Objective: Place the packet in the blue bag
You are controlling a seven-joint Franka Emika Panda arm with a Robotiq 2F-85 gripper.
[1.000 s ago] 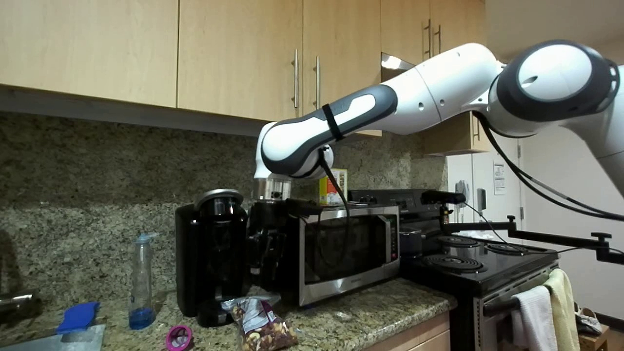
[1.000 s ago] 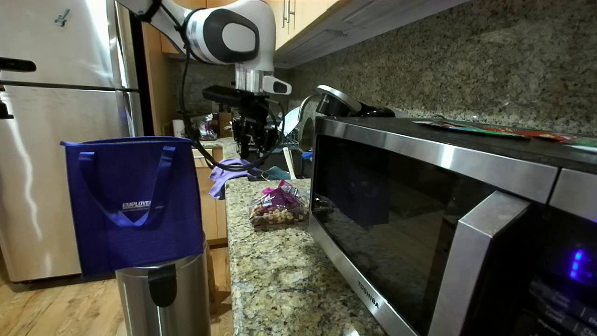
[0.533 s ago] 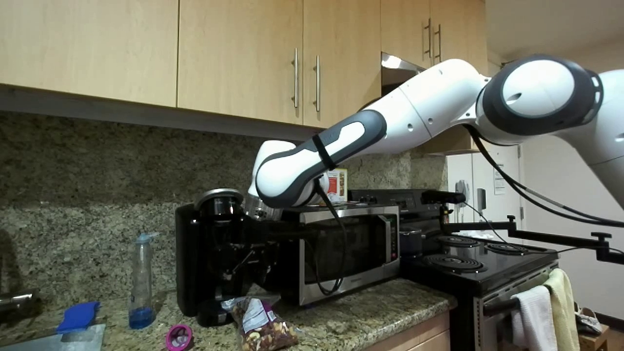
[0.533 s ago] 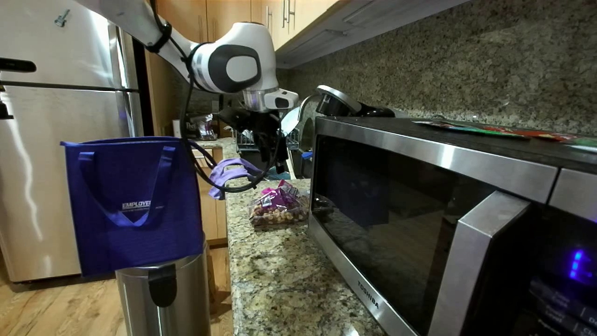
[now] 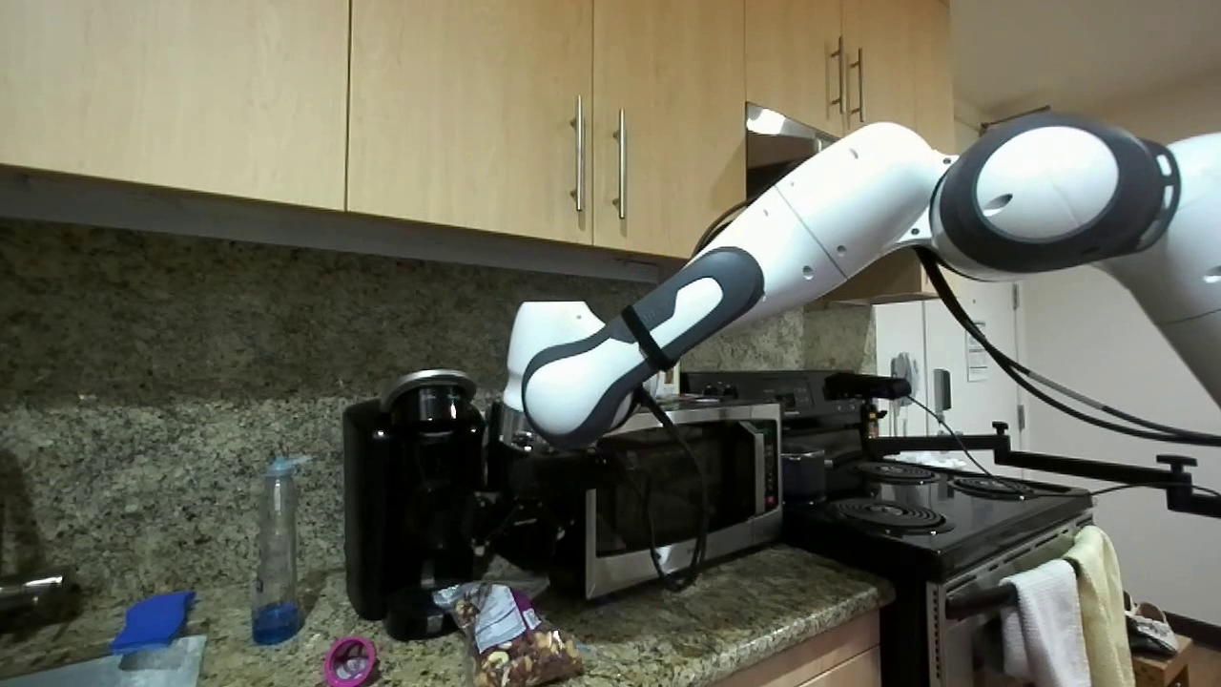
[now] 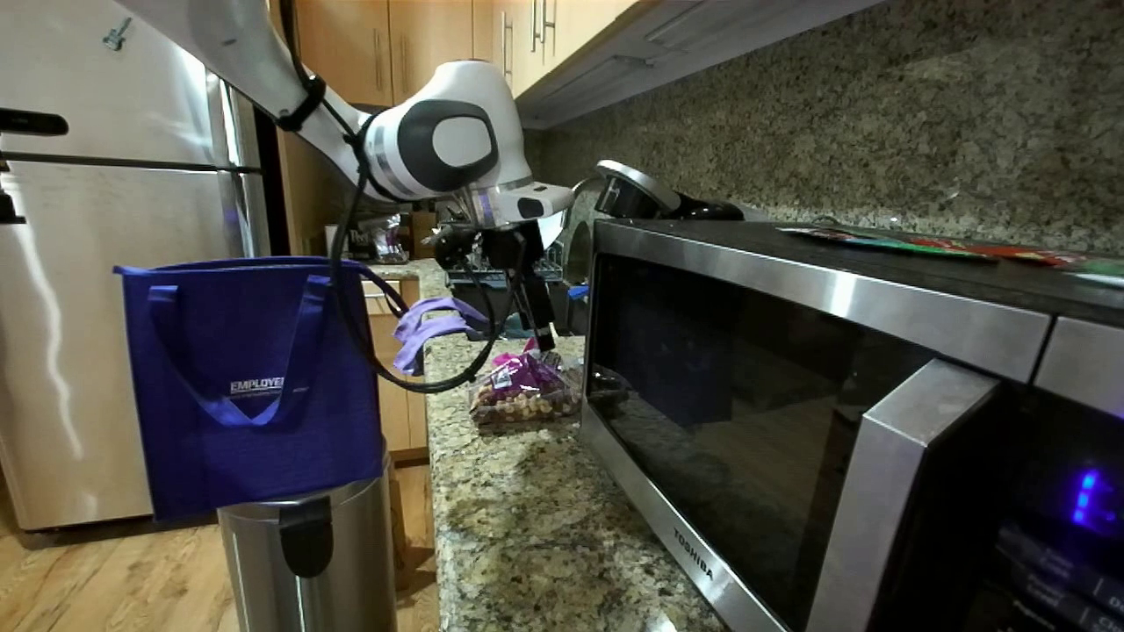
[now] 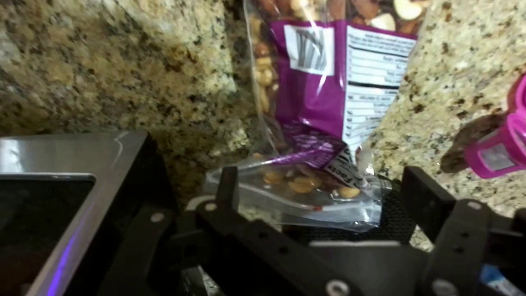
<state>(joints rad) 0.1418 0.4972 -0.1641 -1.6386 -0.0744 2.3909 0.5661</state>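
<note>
Speckled granite kitchen counter [image 6: 527, 518]. Purple-labelled clear-plastic packet of mixed nuts [image 7: 322, 111] lying on it. Black two-finger gripper [image 7: 322, 183] spread wide, holding nothing, jaws either side of packet's clear end in wrist view; contact unclear. Blue fabric bag [image 6: 250, 395], handled, at packet's nine o'clock in an exterior view, well apart. Progress, judged: reach nearly made; grasp, lift, carry, release all left. Counted: packet one; bag one; gripper one; steel-framed microwave [image 6: 790, 421] one, at packet's three o'clock; cylindrical steel bin [image 6: 351, 562] one, between bag's five and six o'clock.
</note>
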